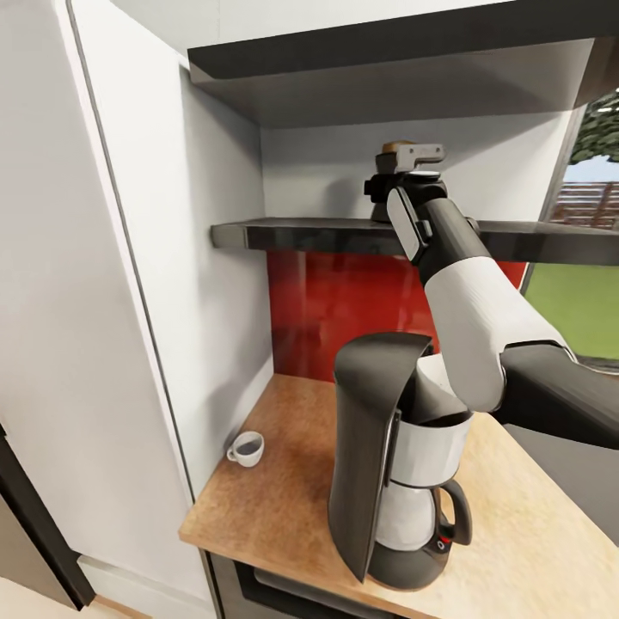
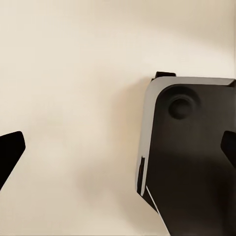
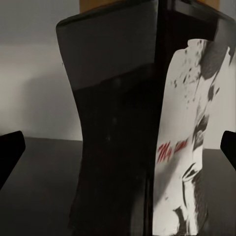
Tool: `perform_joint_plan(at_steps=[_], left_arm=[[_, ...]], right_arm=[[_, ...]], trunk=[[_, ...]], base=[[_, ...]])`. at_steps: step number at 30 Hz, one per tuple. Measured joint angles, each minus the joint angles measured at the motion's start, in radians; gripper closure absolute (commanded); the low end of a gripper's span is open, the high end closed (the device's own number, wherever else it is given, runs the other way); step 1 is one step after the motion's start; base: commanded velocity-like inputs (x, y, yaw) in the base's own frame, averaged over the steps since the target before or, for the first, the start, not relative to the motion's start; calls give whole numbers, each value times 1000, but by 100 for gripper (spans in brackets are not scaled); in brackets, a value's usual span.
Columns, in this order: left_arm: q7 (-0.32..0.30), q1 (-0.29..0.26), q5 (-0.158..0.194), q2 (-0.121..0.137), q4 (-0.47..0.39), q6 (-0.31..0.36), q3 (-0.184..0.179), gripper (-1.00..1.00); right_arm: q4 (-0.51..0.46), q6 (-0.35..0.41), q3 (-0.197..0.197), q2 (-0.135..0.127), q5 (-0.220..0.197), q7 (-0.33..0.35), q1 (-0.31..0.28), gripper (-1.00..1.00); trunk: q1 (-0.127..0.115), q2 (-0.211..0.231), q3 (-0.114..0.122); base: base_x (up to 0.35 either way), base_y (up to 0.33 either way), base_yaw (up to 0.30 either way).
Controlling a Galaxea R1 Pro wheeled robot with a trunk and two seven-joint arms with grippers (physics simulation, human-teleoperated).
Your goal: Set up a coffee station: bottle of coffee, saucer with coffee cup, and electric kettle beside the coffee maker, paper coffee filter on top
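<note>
Dark glass or glossy plastic, by the look of it: the bottle of coffee (image 3: 118,128), waisted in the middle, white printed label on one face, brownish cap above. Location: upright on the dark kitchen shelf (image 1: 284,234), well above the kitchen countertop (image 1: 275,481) and behind the coffee maker (image 1: 395,464).

Right gripper (image 1: 411,163): raised to shelf height, directly in front of the bottle. In the right wrist view the fingertips (image 3: 11,147) sit spread at either edge with the bottle standing between them, filling the gap; no contact is visible, so the jaws are wide and not yet pinching.

Left gripper (image 2: 118,147): jaws spread, holding nothing, over pale floor and a dark part of the robot.

Handling, judged: rigid body, likely smooth and somewhat slippery, moderately light, breakable if dropped from shelf height. Best hold: across the narrow waist, where the flare above and below would resist slipping. Avoid the cap and the label edge.

Also present: coffee cup (image 1: 246,448), on the countertop near the wall panel, apart from the coffee maker.
</note>
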Motion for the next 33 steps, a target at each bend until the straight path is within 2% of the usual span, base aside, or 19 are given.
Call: perform_joint_plan(at_steps=[33], left_arm=[[1,0,0,0,0,0,-1,-100]], right_arm=[[0,0,-1,0,0,0,2,-100]], trunk=[[0,0,0]], base=[[41,-9,0]])
